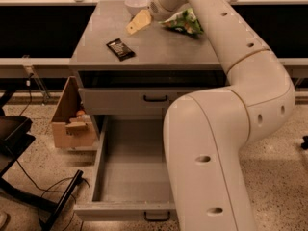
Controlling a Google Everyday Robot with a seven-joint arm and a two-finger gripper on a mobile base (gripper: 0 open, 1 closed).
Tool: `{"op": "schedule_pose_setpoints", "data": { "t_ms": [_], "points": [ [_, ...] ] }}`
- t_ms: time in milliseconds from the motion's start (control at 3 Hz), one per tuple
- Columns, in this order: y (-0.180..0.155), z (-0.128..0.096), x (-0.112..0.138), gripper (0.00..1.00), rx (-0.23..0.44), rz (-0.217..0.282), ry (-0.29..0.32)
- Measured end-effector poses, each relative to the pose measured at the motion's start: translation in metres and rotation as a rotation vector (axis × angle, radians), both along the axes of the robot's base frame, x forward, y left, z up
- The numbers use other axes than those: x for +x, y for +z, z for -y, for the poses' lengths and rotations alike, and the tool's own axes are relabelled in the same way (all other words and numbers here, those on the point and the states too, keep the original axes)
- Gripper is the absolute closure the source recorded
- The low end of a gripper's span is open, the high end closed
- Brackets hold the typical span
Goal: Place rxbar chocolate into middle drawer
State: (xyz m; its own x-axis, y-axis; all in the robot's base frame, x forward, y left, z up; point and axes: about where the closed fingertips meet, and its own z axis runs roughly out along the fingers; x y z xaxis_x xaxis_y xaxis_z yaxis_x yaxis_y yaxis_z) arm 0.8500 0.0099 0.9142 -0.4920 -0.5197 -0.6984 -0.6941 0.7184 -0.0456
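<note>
The rxbar chocolate (120,49) is a small dark bar with pale lettering, lying flat on the grey cabinet top (159,49) at its left side. My gripper (137,22) hangs over the cabinet top, up and to the right of the bar and apart from it, with nothing seen in it. The middle drawer (127,167) is pulled out below, with a bare grey floor, low side walls and a black handle (156,217) on its front. My arm (226,129) hides the drawer's right half.
A white bowl (136,5) and a green-and-white snack bag (185,22) sit at the back of the top. A shut drawer front (155,99) lies above the open one. A cardboard box (72,121), a black stand and cables are on the floor at left.
</note>
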Motion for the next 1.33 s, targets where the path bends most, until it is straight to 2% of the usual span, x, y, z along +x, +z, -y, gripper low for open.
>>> {"op": "schedule_pose_setpoints", "data": {
  "t_ms": [333,667,1000,1333],
  "points": [
    [-0.01,-0.036,0.004,0.0,-0.034,-0.035,0.015],
    [-0.022,-0.059,0.001,0.0,-0.068,-0.073,0.031],
    [-0.042,-0.071,0.001,0.0,-0.092,-0.118,0.031],
    [-0.066,-0.079,0.0,0.0,-0.146,-0.165,0.021]
  ]
}}
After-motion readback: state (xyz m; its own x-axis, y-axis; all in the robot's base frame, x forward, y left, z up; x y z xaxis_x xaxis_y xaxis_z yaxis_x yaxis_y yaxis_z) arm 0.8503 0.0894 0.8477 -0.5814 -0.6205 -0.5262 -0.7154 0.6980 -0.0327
